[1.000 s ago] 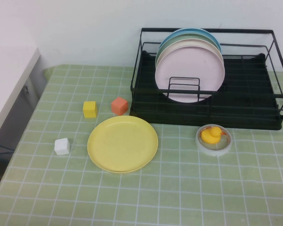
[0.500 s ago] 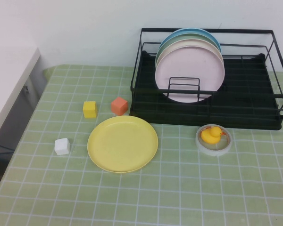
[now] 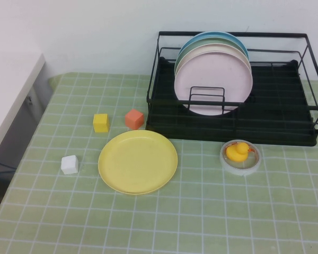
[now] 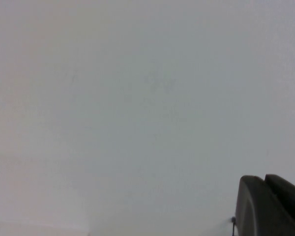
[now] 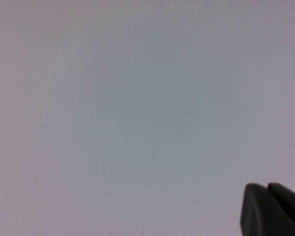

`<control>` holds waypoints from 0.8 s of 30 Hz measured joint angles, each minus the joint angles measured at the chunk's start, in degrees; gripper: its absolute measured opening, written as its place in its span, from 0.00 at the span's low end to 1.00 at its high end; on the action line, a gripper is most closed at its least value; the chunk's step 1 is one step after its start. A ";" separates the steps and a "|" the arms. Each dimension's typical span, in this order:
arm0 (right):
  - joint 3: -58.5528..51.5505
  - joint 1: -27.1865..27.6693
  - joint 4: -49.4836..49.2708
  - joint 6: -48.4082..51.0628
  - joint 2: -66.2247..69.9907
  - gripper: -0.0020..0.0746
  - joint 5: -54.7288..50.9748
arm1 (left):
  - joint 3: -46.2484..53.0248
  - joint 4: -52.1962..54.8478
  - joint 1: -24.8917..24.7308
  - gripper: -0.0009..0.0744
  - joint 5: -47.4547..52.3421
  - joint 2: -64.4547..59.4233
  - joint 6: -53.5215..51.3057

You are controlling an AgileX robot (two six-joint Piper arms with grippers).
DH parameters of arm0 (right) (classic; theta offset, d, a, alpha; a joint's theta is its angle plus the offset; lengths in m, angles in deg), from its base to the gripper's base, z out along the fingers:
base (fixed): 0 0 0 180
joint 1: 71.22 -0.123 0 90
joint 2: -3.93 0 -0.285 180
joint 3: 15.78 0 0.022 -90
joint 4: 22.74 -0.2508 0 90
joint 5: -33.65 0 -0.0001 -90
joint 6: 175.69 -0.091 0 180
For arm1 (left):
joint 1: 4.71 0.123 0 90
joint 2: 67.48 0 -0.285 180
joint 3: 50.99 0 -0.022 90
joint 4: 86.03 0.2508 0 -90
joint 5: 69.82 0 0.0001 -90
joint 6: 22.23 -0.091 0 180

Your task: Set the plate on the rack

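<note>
- Yellow plate (image 3: 138,161) lies flat on the green checked table (image 3: 201,211), near and left of the black rack (image 3: 275,114).
- Left gripper (image 4: 270,206) faces a blank wall; it's closed.
- Right gripper (image 5: 273,209) likewise; closed too.

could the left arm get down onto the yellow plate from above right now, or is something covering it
Probably yes. The yellow plate lies flat on the table with nothing on it; the cubes stand apart from its rim. Neither gripper shows in the high view: the left gripper and right gripper face blank wall, so the actual reach is unconfirmed.
</note>
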 joint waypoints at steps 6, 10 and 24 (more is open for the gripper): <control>10.16 0.00 0.00 5.07 0.00 0.02 -24.30 | -10.62 -0.65 0.00 0.01 14.67 -2.50 -11.52; 18.35 0.00 0.00 6.88 3.67 0.02 -38.19 | -19.41 -2.35 0.00 0.01 20.34 -10.53 -15.11; 27.77 0.00 -15.16 17.02 35.90 0.02 -70.70 | -30.57 -14.00 0.00 0.01 31.33 -46.41 -12.14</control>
